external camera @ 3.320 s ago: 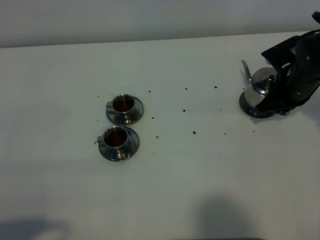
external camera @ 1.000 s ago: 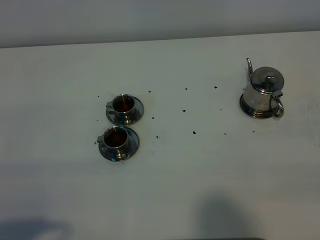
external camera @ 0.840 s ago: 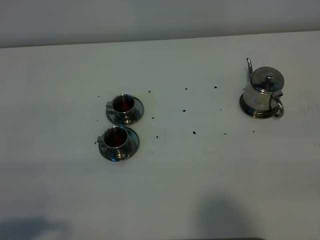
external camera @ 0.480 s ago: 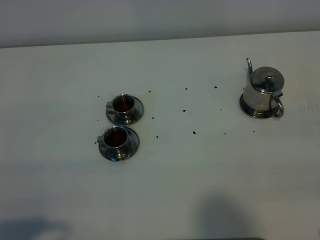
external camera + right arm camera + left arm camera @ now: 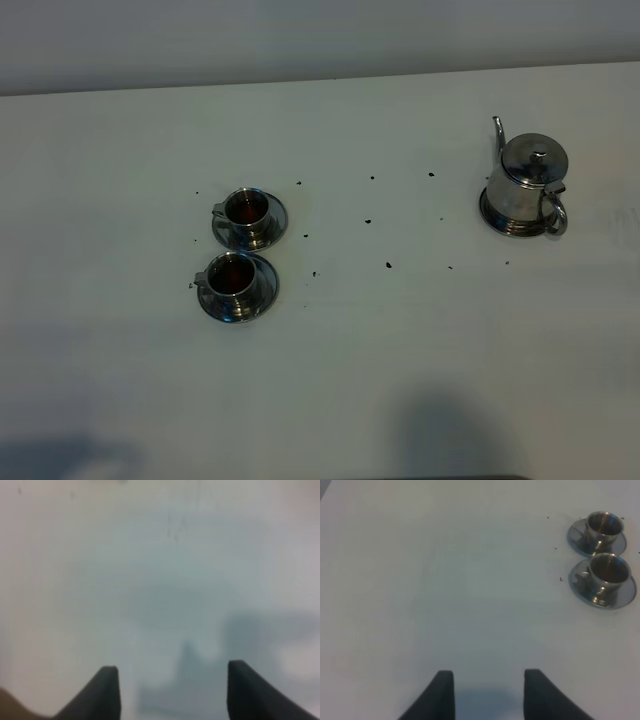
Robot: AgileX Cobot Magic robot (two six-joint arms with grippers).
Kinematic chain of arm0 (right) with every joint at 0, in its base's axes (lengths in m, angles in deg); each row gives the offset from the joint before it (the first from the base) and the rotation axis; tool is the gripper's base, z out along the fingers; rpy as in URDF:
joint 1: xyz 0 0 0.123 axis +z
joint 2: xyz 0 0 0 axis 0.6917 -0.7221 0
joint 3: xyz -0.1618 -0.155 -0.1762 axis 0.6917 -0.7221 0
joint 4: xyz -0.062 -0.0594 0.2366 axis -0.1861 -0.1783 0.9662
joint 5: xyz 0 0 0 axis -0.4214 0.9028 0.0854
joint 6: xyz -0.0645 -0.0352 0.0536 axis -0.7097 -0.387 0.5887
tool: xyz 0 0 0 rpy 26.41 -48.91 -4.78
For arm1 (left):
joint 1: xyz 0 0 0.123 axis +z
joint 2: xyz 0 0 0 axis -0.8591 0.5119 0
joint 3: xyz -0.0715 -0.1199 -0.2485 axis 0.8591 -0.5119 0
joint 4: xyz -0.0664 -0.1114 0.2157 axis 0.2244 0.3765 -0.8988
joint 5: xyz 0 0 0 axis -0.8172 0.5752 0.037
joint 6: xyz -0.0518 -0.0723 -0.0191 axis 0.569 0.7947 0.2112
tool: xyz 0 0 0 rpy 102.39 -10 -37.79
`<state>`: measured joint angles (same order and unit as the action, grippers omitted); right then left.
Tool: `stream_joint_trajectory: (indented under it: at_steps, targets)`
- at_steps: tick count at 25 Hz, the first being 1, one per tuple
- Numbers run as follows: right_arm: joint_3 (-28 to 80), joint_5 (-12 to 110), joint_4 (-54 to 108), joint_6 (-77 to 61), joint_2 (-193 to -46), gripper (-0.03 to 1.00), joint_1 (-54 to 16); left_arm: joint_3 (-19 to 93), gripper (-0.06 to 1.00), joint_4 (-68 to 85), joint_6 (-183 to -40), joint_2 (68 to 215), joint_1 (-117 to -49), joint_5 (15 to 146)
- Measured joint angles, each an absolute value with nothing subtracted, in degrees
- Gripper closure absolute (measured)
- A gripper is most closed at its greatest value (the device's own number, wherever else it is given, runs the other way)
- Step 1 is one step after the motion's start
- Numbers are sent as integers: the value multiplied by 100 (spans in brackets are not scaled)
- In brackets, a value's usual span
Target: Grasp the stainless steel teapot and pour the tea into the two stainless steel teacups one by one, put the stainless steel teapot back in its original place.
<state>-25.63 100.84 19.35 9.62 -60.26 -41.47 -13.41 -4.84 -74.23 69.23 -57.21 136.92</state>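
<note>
The stainless steel teapot [image 5: 529, 180] stands upright on its round steel coaster [image 5: 497, 221] at the right of the table, with no gripper near it. The two stainless steel teacups sit on saucers at centre left, the far one [image 5: 246, 211] and the near one [image 5: 232, 277], both holding reddish-brown tea [image 5: 233, 273]. They also show in the left wrist view [image 5: 604, 526] [image 5: 609, 571]. My left gripper [image 5: 489, 680] is open and empty over bare table. My right gripper [image 5: 172, 677] is open and empty over bare table. Neither arm shows in the exterior high view.
Small dark specks [image 5: 388, 265] lie scattered on the white table [image 5: 400, 340] between the cups and the teapot. The table's far edge meets a grey wall [image 5: 300, 40].
3.3 s ago my right arm was at the teapot's handle; it has let go and left the exterior high view. Over the last second nothing on the table moved.
</note>
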Motion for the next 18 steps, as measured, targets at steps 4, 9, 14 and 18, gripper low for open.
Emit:
stream_joint_trajectory:
  at_steps: [4,9,14,18]
  targets:
    - [-2568,10084,1935,968,-5466,51,-4158,-1341,58,-484,-7423,6923,-5721,13692]
    - [-2574,10084,1935,968,-4969,51,-4158,-1341,58,-484,-7423,6923,-5721,13692]
    - [-2574,10084,1935,963,-4587,51,-4158,-1341,58,-484,-7423,6923,-5721,13692]
    - [-2574,10084,1935,950,-4558,51,-4158,-1341,58,-484,-7423,6923,-5721,13692]
